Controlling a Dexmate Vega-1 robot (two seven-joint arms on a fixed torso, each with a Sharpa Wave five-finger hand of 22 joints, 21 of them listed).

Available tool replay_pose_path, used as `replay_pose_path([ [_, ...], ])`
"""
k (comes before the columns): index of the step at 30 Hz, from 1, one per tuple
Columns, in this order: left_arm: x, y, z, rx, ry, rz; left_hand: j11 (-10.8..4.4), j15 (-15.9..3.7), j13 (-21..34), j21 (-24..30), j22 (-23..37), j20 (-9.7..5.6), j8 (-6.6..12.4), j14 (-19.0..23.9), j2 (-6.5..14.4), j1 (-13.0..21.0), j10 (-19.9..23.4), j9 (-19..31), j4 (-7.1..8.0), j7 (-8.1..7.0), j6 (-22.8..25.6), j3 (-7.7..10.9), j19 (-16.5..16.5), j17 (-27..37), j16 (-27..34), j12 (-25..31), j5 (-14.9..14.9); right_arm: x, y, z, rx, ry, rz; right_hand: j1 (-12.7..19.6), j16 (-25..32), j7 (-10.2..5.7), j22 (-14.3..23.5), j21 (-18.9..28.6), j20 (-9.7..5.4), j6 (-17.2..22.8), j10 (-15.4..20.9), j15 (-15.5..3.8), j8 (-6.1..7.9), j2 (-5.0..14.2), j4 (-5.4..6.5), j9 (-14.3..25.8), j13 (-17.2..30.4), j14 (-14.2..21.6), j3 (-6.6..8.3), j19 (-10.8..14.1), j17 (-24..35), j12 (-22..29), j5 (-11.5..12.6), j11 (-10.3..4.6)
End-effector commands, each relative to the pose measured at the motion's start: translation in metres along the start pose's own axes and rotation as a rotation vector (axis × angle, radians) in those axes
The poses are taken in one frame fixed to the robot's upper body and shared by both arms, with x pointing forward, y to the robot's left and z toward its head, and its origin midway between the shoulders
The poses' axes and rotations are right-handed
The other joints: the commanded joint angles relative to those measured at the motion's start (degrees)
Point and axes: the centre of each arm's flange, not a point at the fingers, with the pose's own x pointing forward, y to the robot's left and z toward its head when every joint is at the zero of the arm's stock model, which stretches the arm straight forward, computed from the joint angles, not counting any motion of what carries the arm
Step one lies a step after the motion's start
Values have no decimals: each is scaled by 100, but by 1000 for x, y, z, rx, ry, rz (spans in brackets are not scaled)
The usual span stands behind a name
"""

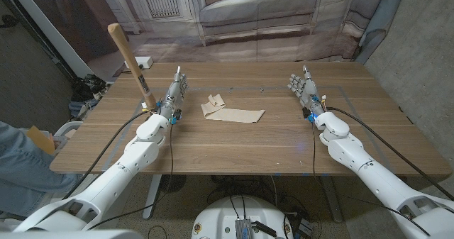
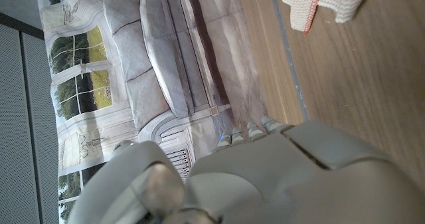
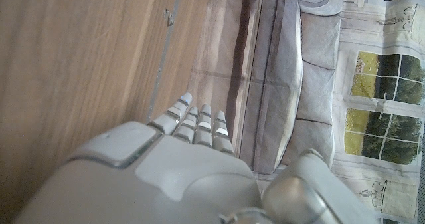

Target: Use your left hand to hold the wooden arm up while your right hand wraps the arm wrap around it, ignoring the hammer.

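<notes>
The beige arm wrap (image 1: 230,112) lies crumpled on the wooden table (image 1: 269,150), a little left of the middle; its edge with an orange stripe is also in the left wrist view (image 2: 319,4). My left hand (image 1: 176,93) is just left of the wrap, fingers stretched toward the far edge, holding nothing. My right hand (image 1: 305,90) is well to the right of the wrap, fingers also stretched out and empty. A long wooden piece (image 1: 131,65) slants at the table's left side, its darker lower end close to my left hand; I cannot tell whether it is the hammer or the wooden arm.
A small white box (image 1: 144,60) sits at the table's far left corner. A person's blue sleeve (image 1: 15,154) shows beyond the left table edge. A backdrop printed with a sofa (image 1: 255,8) hangs behind the table.
</notes>
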Motion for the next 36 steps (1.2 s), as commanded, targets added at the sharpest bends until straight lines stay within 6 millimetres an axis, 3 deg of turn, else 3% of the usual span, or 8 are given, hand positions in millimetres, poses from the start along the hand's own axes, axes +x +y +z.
replay_pose_path([
  [1,-6,2,7,-7,-28,-13,-17,7,7,15,21,-326,25,-298,26,62,-365,25,-15,-2,-455,-33,-492,9,19,29,32,-13,11,-3,28,-18,-16,84,36,-13,25,13,-173,56,63,-1,29,9,-17,27,22,68,33,65,28,26,38,1],
  [15,2,-13,17,51,-33,-70,-53,-9,7,0,20,-230,78,-50,121,307,-86,28,-134,-41,-191,23,-420,4,44,81,55,-36,10,-4,37,-45,-25,127,34,-39,27,-9,-162,89,84,5,30,20,-46,28,24,87,38,75,29,25,37,-2],
  [23,5,-22,19,74,-24,-107,-58,-29,8,1,20,-184,122,138,197,515,118,31,-234,-73,25,81,-344,2,61,113,54,-39,9,-9,43,-35,-17,159,31,-43,28,-22,-154,109,97,18,29,36,-65,29,25,96,46,85,29,24,35,17],
  [36,-25,-41,34,158,-36,-108,-50,-44,9,9,24,-114,158,364,308,765,378,30,-349,-70,260,169,-240,-1,80,154,18,-38,7,-15,61,-29,-5,202,27,-60,30,-45,-141,149,116,32,33,64,-90,31,27,107,58,85,31,23,31,16],
])
